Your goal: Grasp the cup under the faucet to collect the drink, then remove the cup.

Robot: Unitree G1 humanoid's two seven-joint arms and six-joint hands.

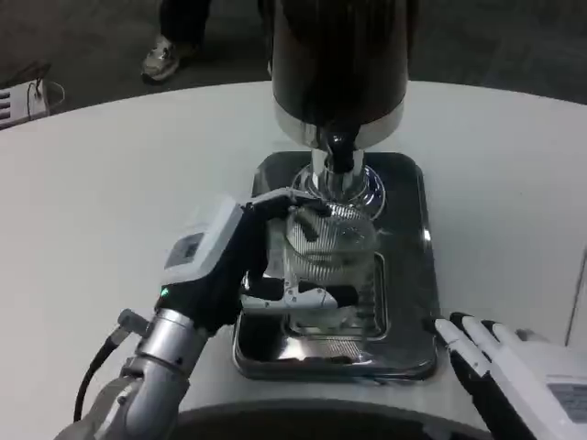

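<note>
The cup [332, 246] is clear glass with ridges. It stands upright on a shiny metal tray [408, 183], on the grate [367, 316] part of the tray. It sits right under the black faucet [340, 154] of the big drink dispenser [337, 69].

The left hand [243, 261] is wrapped around the cup. One of its fingers [289, 202] curls over the top edge of the cup, on the side far from the robot. Another finger lies across the bottom of the cup, on the side near the robot. The cup is between these fingers, so the hand is grasping it. The back of the hand is white, and a small green light shines near the wrist.

The dispenser is dark and round with a silver band and a silver foot. The foot stands on the tray just behind the top finger.

The right hand [509, 367] is well apart from the cup, near the front right corner of the tray. Its fingers are spread out in the air by the tray's edge, holding nothing.

The tray rests on a white table [110, 183]. Past the table, a person's shoe [165, 57] is on the dark floor.
</note>
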